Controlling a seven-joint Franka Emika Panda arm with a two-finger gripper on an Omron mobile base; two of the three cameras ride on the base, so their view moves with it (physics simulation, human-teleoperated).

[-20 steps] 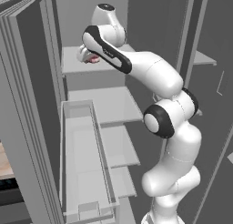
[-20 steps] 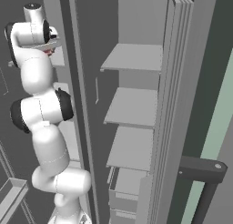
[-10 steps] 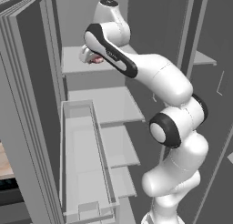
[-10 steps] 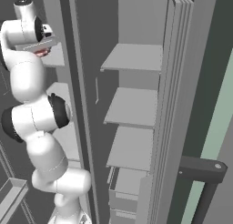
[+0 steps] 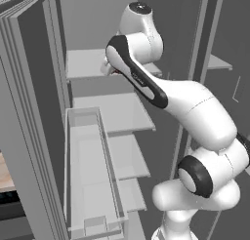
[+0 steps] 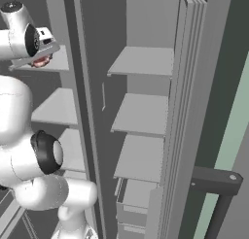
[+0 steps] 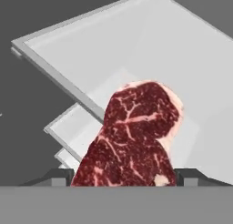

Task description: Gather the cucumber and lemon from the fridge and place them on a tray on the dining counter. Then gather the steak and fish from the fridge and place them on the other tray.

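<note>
In the hand view, a marbled red steak (image 7: 136,136) filled the lower centre, standing between the two dark tips of the end effector (image 7: 123,175), whose jaws were spread wide on either side of it and appeared to pinch it. Behind it, a pale fridge shelf (image 7: 150,50) slanted across the upper frame. In the left base view, the white arm (image 5: 171,97) reached to the top shelf (image 5: 85,63), upper centre.

No text, label, brand, number or sign can be read on anything in these views.
</note>
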